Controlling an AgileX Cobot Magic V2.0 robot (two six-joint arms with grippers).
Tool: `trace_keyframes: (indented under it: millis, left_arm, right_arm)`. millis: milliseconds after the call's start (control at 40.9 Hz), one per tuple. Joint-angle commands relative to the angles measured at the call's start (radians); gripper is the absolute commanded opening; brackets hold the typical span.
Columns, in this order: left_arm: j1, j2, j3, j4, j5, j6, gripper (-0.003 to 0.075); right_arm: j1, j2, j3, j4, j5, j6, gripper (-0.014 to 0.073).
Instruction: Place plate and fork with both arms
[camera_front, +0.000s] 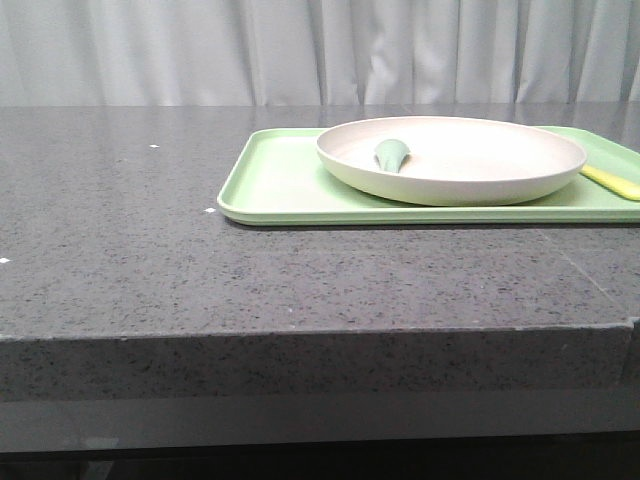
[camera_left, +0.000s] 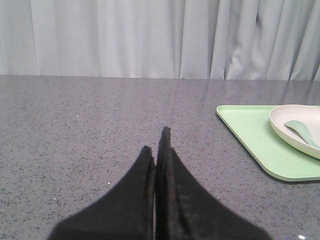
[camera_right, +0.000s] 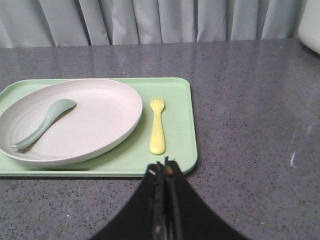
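Currently the plate (camera_front: 452, 160) sits on the light-green tray (camera_front: 275, 185), which rests on the dark speckled counter (camera_front: 150, 260) toward its right side in the front view. A grey-green spoon (camera_front: 392, 154) lies inside the plate, at about 9 o'clock from the plate's centre as the front view shows it. The fork (camera_front: 612, 181) lies flat on the tray just beside the plate's rim, at about 3 o'clock from the plate in the front view; only part of it shows there, cut by the frame edge. The right wrist view shows the whole fork (camera_right: 157, 125), tines pointing away from the camera, apart from the plate (camera_right: 90, 117) with a narrow strip of tray (camera_right: 177, 125) between them. Right gripper (camera_right: 164, 167): jaws pressed together, holding nothing, tips at the near edge of the tray; the fork lies just beyond the tips, at about 12 o'clock from them and slightly to the 11 side. Left gripper (camera_left: 156, 145): jaws pressed together, holding nothing, over bare counter (camera_left: 75, 130); tray (camera_left: 255, 145) and plate (camera_left: 295, 127) lie well apart from the tips, at about 3 o'clock. A pale curtain (camera_front: 320, 50) hangs behind the counter.
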Motion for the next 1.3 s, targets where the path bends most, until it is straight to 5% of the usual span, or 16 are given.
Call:
trace_keyframes:
  millis: [0,342,758,978,1271]
  left_arm:
    - [0.002,0.0,-0.025,0.001,-0.084,-0.011,-0.0018]
    - [0.002,0.0,-0.025,-0.016,-0.084,-0.009,-0.0018]
    - [0.002,0.0,-0.025,-0.327,-0.092,0.336,-0.0018]
    - [0.012,0.0,-0.007,-0.305,-0.159,0.338,-0.0018]
    - [0.273,0.0,0.123,-0.305,-0.295,0.33,-0.0018]
  right_arm:
    - [-0.006,0.008,-0.026,0.002,-0.078,-0.01,-0.0116]
    - [-0.006,0.008,-0.026,0.002,-0.078,-0.01,-0.0116]
    - [-0.006,0.008,-0.026,0.002,-0.078,-0.01,-0.0116]
    - [-0.006,0.008,-0.026,0.002,-0.078,-0.01,-0.0116]
    - [-0.006,0.008,-0.026,0.002,-0.078,-0.01,-0.0116]
